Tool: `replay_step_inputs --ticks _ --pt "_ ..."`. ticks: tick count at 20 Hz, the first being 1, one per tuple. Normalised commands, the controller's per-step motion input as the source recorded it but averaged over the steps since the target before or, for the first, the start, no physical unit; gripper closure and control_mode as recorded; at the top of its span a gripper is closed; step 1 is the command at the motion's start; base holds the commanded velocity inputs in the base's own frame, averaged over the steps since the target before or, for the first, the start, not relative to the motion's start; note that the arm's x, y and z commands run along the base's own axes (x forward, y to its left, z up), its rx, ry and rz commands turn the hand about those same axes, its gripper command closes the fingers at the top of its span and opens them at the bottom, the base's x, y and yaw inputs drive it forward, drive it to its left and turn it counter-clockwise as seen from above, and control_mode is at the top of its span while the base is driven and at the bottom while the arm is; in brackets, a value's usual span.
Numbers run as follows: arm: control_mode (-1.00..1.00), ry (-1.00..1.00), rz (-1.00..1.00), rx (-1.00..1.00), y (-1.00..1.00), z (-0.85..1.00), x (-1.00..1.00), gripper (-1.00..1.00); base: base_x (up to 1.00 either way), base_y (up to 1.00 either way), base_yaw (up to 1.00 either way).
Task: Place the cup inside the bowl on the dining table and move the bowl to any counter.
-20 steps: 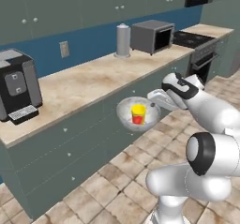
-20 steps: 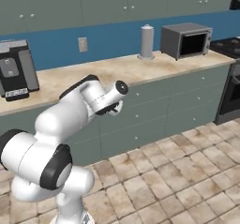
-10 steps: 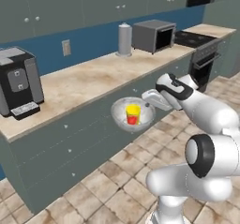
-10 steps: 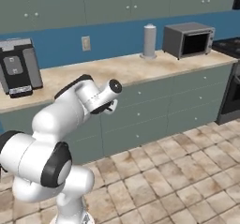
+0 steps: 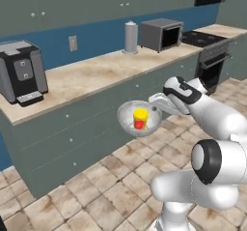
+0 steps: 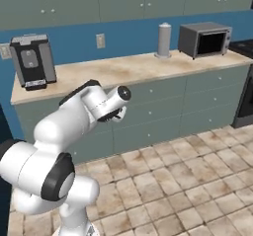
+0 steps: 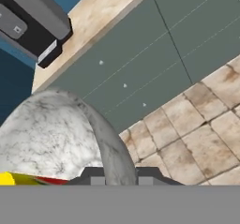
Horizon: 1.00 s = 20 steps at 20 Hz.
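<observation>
The silvery speckled bowl (image 5: 126,113) hangs in the air in front of the counter (image 5: 96,73), below the level of its top. Inside it stands the yellow cup (image 5: 140,117) with its red patch. My gripper (image 5: 157,100) is shut on the bowl's right rim. In the hand view the bowl's wall (image 7: 56,134) curves up just past the fingertips (image 7: 93,174), and a sliver of the cup (image 7: 9,178) shows at the lower left. The counter (image 6: 128,67) runs across the right base view behind my arm. The dining table is out of view.
On the counter stand a black coffee machine (image 5: 21,78), a grey canister (image 5: 130,37) and a microwave (image 5: 161,34). A stove (image 5: 207,39) is at the far right. Grey-green drawer fronts (image 7: 140,63) face me across the tiled floor (image 5: 96,191).
The whole picture has slid a little to the right in both base views, so the camera has moved. The bowl with the cup stays in my grip and sits slightly lower.
</observation>
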Motion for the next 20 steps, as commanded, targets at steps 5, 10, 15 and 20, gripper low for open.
replay_step_inputs --ticks 5,10,15,20 --pt "1.0 0.0 0.0 0.0 0.0 0.0 0.0 1.0 0.0 0.03 0.37" --pt "1.0 0.0 0.0 0.0 0.0 0.0 0.0 1.0 0.0 0.0 0.27" --pt "1.0 0.0 0.0 0.0 0.0 0.0 0.0 1.0 0.34 0.0 0.21" --pt "1.0 0.0 0.0 0.0 0.0 0.0 0.0 1.0 0.72 0.0 0.18"
